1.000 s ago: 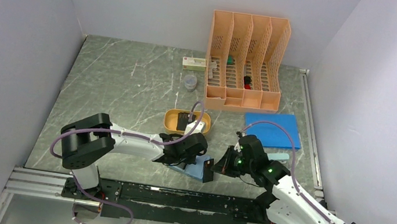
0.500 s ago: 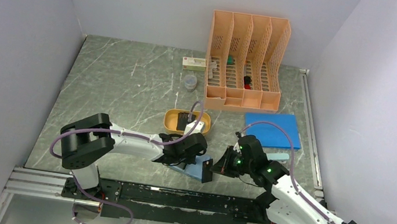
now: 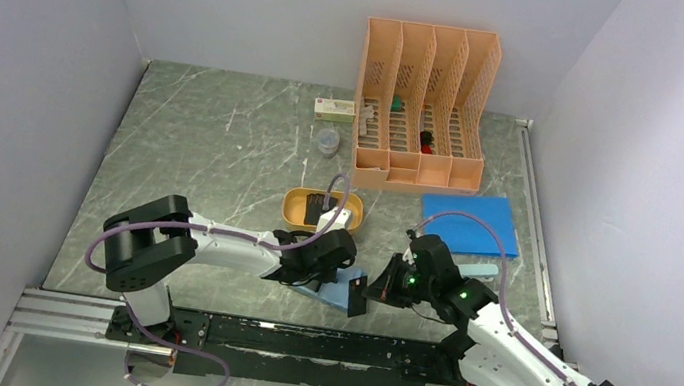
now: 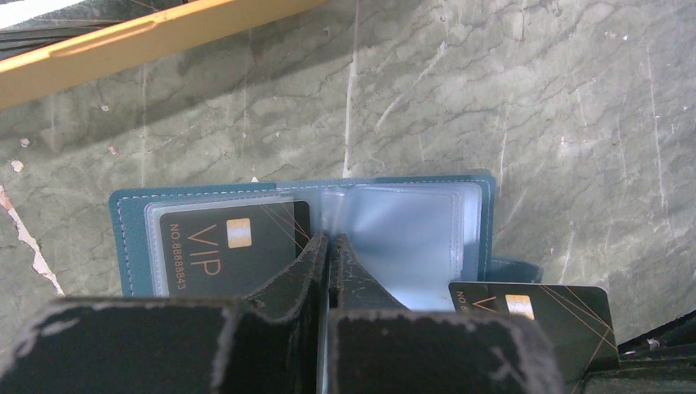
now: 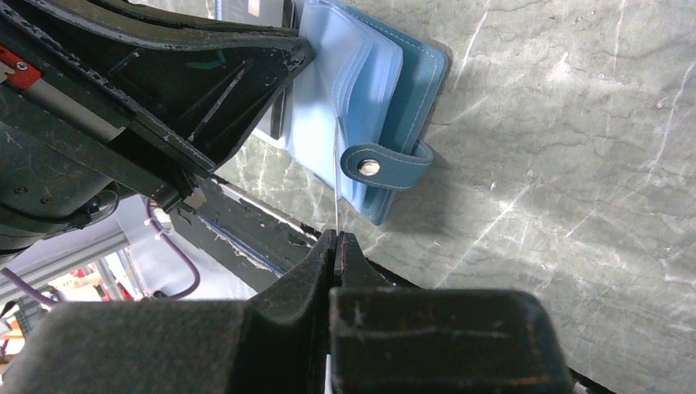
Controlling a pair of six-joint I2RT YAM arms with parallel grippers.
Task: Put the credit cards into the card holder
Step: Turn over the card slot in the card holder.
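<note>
Now, holder (image 4: 410,238): lying open on the worktop (image 3: 225,136), near edge, centre, between both arms; clear pockets face up.
Tab (image 5: 386,164): snap strap sticking out on the side facing the right arm.
Pocketed card (image 4: 222,254): dark, marked VIP, sitting in the holder's left pocket.
Left end effector (image 4: 328,240): fingers pressed together on a clear leaf at the holder's middle.
Right end effector (image 5: 336,236): pinching the held card by one edge.
Held card (image 4: 542,320): dark, at the holder's right side; whether it has entered a pocket, I cannot tell.
Tray (image 3: 295,209): orange, just beyond the holder.
</note>
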